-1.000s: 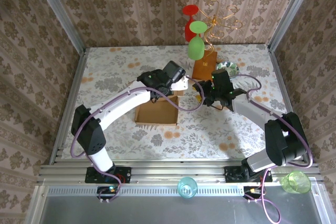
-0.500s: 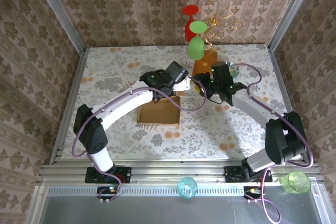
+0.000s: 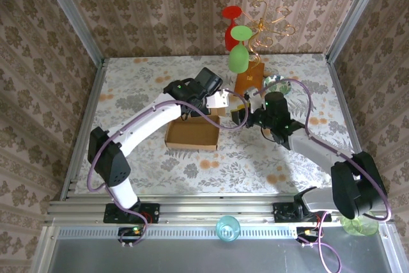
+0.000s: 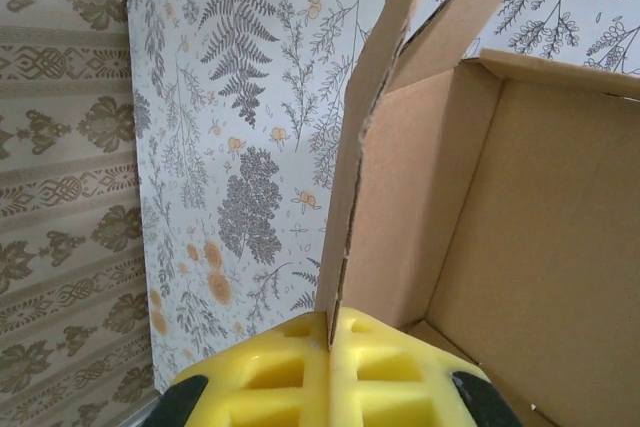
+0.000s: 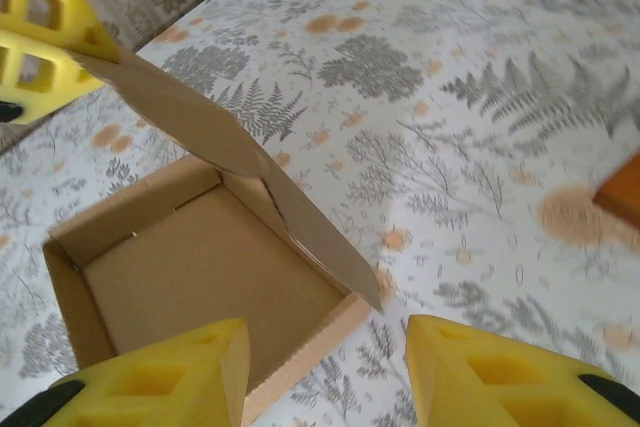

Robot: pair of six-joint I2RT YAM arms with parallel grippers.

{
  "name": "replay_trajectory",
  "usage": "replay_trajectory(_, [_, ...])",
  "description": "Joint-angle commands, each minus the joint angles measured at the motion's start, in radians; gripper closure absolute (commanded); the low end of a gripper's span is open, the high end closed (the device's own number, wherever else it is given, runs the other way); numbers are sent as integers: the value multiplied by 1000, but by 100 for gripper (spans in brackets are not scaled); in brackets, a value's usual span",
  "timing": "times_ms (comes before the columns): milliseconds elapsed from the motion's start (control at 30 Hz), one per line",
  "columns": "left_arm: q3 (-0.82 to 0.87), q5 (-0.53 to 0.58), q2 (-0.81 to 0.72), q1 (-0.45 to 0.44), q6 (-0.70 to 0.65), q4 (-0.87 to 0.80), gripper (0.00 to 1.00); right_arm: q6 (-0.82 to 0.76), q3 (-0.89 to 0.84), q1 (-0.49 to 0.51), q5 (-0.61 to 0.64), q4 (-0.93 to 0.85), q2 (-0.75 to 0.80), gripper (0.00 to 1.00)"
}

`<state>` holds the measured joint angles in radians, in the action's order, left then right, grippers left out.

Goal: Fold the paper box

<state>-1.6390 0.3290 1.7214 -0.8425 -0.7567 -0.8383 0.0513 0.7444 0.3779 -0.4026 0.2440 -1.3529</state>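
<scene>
The paper box [image 3: 192, 133] lies open in the middle of the table as a shallow light-brown tray with its back flap [image 5: 250, 162] raised. My left gripper [image 4: 330, 332] is shut on the top edge of that flap, its yellow pads pinching the cardboard; from above the left gripper [image 3: 216, 105] sits over the box's far right corner. My right gripper [image 5: 325, 367] is open and hovers well above the table near the box's [image 5: 200, 267] far right corner, both fingers outside the box. From above the right gripper [image 3: 238, 117] is just right of the box.
An orange-brown wooden block [image 3: 248, 83] carrying a gold wire stand with green and red glasses [image 3: 238, 59] stands behind the grippers. A small patterned bowl [image 3: 278, 84] sits right of it. A teal cup [image 3: 227, 227] and a green cup [image 3: 360, 222] stand at the near rail.
My right gripper swung toward the back, then returned a little higher beside the box's right corner. The left gripper kept its hold on the flap and shifted slightly back and left.
</scene>
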Motion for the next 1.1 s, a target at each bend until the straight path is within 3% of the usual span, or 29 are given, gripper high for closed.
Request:
replay_trajectory(0, [-22, -50, -14, 11, -4, -38, 100, -176, 62, 28, -26, 1, -59, 54])
replay_trajectory(267, [-41, -63, -17, 10, 1, -43, 100, -228, 150, 75, 28, 1, -162, 51])
replay_trajectory(567, [-44, -71, -32, 11, 2, -46, 100, -254, 201, 98, 86, 1, -229, 57])
replay_trajectory(800, [-42, -73, -43, 12, -3, -48, 100, -258, 196, 97, 89, 37, -218, 51])
replay_trajectory(1067, [-56, -94, -42, 20, 10, -46, 100, -222, 219, 103, 47, 38, -248, 63])
